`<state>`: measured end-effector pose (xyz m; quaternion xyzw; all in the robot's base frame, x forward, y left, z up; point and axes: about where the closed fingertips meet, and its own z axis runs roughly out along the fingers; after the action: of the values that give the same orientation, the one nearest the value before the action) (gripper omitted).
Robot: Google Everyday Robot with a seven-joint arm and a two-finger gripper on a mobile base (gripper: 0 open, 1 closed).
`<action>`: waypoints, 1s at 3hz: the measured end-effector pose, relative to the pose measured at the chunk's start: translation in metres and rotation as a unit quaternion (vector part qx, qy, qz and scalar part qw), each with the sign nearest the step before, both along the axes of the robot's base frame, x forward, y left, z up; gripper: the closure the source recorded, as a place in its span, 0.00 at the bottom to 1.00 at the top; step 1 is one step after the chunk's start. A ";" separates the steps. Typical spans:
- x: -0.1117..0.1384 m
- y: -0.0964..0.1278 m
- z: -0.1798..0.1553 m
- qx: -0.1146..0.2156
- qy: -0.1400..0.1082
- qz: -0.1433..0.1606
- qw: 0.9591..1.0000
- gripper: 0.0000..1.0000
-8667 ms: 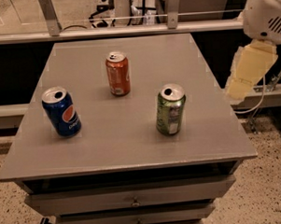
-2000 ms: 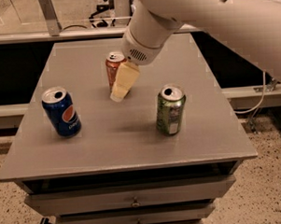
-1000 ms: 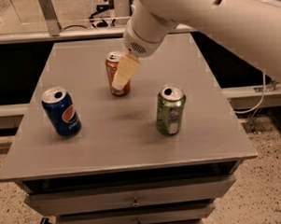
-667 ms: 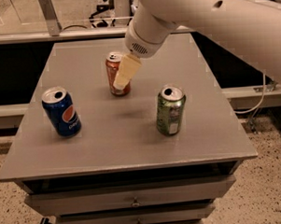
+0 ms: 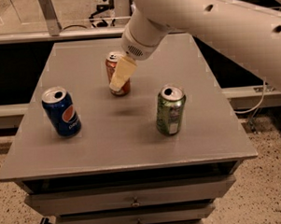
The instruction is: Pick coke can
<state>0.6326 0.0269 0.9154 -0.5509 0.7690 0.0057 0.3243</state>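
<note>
Looking across the grey table, I would put the job at about its middle: the reach is still under way, the lift is yet to come. The big white arm leans in from the far right and ends over the back of the tabletop. The coke can stands upright there, toward the far middle, with its base on the surface, so nothing is picked yet. The blue Pepsi can at front left and the green can at front right stand well apart from it. The gripper shows at the coke can, its pale end lying across the can's front in the picture, though whether it touches I cannot tell. Whether it is spread or closed on the can I cannot tell either. What's left, as I judge it, is whatever remains of the reach, a sure grip and then the lift.
</note>
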 end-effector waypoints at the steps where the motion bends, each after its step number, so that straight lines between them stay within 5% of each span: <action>1: 0.009 0.009 -0.020 0.012 0.022 0.006 1.000 0.00; 3: 0.018 0.028 -0.051 0.036 0.060 0.023 0.997 0.00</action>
<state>0.6510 0.0546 0.8640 -0.5548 0.7736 0.0742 0.2971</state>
